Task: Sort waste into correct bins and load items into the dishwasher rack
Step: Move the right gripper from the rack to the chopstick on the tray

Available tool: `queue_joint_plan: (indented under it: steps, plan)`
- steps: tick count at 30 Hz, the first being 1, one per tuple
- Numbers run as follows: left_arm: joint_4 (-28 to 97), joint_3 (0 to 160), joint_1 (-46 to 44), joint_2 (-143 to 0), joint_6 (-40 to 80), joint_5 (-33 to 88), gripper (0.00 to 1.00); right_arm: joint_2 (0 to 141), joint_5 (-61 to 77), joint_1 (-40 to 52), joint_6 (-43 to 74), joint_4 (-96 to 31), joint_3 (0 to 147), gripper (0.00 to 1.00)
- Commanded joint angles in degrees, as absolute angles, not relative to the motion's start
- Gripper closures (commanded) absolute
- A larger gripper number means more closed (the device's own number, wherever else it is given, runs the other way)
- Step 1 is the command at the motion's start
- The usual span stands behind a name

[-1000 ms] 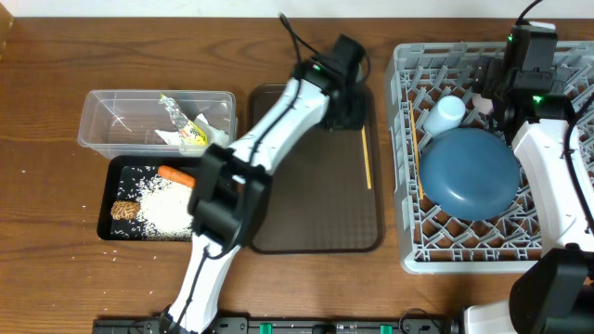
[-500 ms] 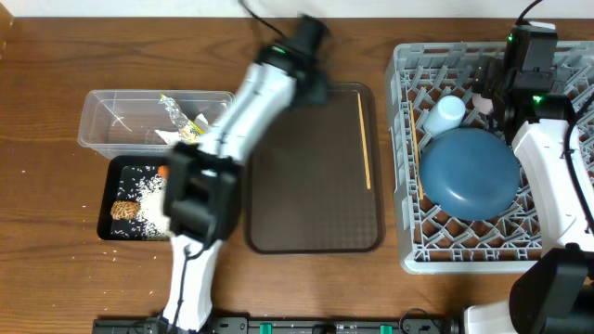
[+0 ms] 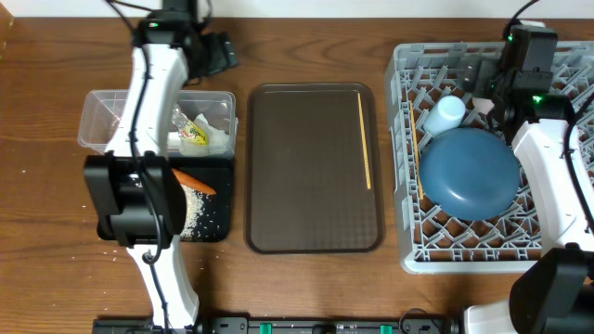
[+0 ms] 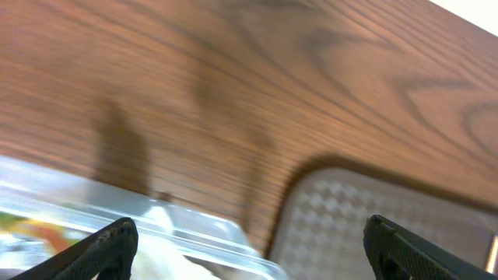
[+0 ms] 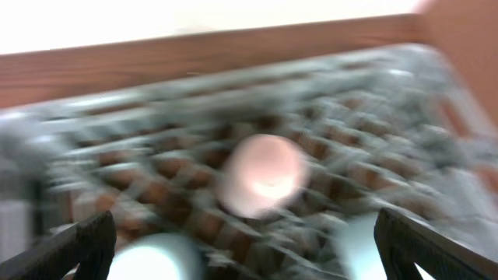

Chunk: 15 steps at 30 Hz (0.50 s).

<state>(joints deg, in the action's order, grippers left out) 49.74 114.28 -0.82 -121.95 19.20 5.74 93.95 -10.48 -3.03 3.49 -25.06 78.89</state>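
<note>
Waste lies wholly left of the brown serving tray, split between two bins.

Clear tub, left of the serving tray's far half:
- crumpled silver-yellow wrapper inside
- white crumpled paper beside it, against the wall nearest the serving tray

Black tray, left of the serving tray's near half, close against the tub:
- orange carrot and white rice grains inside
- left arm crosses over both bins and hides the rest of their contents

A few stray grains dot the tabletop farther left of the serving tray.

One wooden chopstick lies lengthwise on the serving tray, near its right edge.

Dishwasher rack, just right of the serving tray with a narrow gap:
- dark blue bowl in the middle
- light blue cup at the bowl's far-left rim
- second chopstick along the rack side nearest the serving tray
- pinkish-white cup among the lattice in the right wrist view, blurred

Left fingers: above bare tabletop just beyond the serving tray's far-left corner, spread wide with nothing between them. The tub rim and the tray corner show below.

Right fingers: over the rack's far part, right of the serving tray, spread wide with nothing gripped.
</note>
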Motion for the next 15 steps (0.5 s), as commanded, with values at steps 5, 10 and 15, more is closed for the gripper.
queue_joint_plan:
  steps: [5, 10, 15]
  plan:
    - [50.06, 114.89, 3.29, -122.02, 18.68, 5.32, 0.06, 93.67, 13.87, 4.58, 11.97, -17.91, 79.05, 0.01]
    - [50.06, 114.89, 3.22, -122.04, 18.68, 5.32, 0.05, 93.82, 2.85, 16.32, 12.25, -16.45, 79.05, 0.01]
    - [50.09, 114.89, 3.20, -122.04, 18.68, 5.32, 0.02, 95.42, -11.53, 25.28, 13.32, -15.57, 79.05, 0.01]
